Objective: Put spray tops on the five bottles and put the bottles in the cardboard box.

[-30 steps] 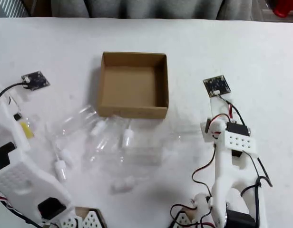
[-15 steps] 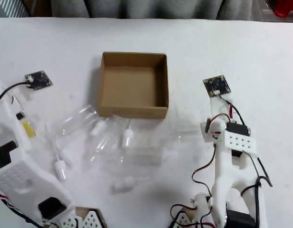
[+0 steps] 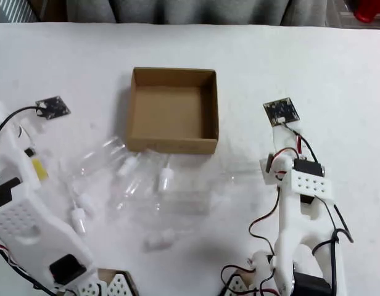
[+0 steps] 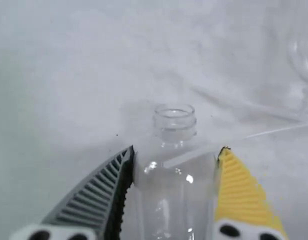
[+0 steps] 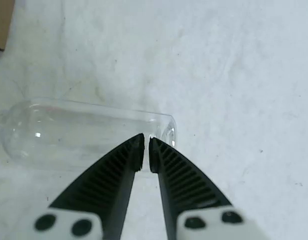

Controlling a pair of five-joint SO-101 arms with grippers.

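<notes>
Left gripper [image 4: 177, 151]: clamped on a clear plastic bottle [image 4: 175, 119]. Ribbed grey finger [image 4: 94, 200] against one flank, ribbed yellow finger [image 4: 241, 190] against the other. Threaded neck open and pointing away from the wrist. Lower body cut off at the frame edge.

Right gripper [image 5: 146, 142]: black ribbed fingers drawn to a hairline slit, gripping nothing. Tips just over one end of a second clear bottle [image 5: 69, 130], lying on its side on the cloth. Neck or base at that end: cannot tell.

Table [image 3: 301, 55]: white cloth, matte, faintly mottled.

Left arm [image 3: 29, 222]: blocky white plastic, low at the table's left edge, partly cut off.

Right arm [image 3: 301, 203]: same white plastic, perforated plate, red and black wires looping off it.

Cardboard box [image 3: 171, 146]: square, brown, open-topped, mid-table, set back from both arms.

Loose bottles [image 3: 103, 154]: clear, cylindrical, lying in a heap just in front of the box's near wall, between the arms. Outlines melting into the cloth; count uncertain.

Spray tops [image 3: 166, 179]: small, white, opaque, scattered among the heap. Seated on necks or lying free: hard to say.

Camera board [image 3: 280, 111]: small dark square at the right arm's wrist.
</notes>
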